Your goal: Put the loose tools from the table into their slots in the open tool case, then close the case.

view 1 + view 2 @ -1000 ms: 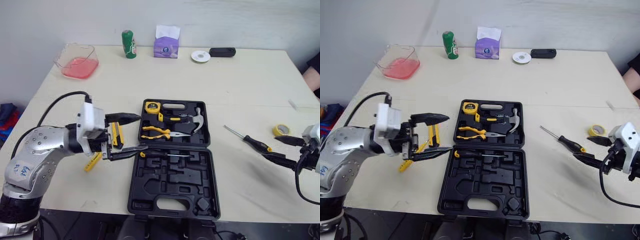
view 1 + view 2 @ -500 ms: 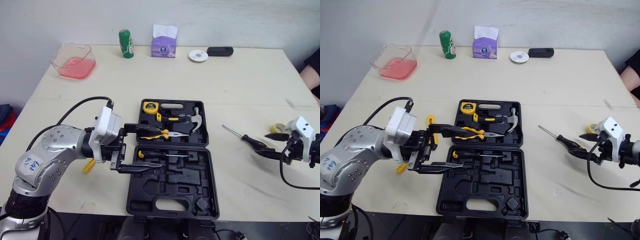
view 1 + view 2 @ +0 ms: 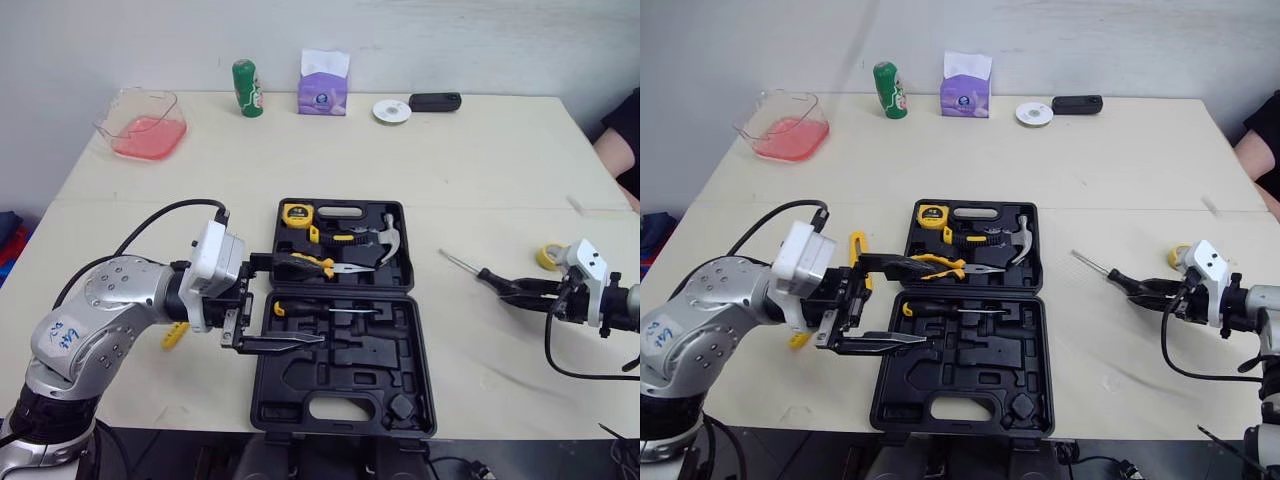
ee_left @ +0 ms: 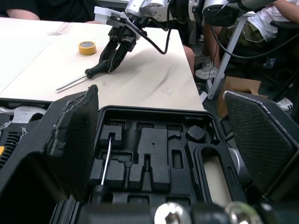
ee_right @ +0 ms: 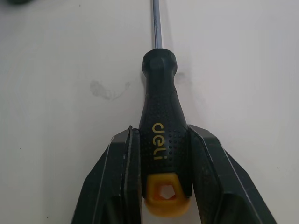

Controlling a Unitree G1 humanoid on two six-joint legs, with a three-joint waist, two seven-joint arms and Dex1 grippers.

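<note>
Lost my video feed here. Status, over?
Left gripper open, over open black plastic tool case. Right gripper shut on black yellow-capped screwdriver lying on cream table. Nothing between it and case.

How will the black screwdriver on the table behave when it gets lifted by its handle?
The screwdriver looks rigid, so it should probably lift as one stiff piece. Its handle is round and tapered, so it may roll if released on the table. The dotted texture where the right tool flanks it likely helps against slipping.
</note>
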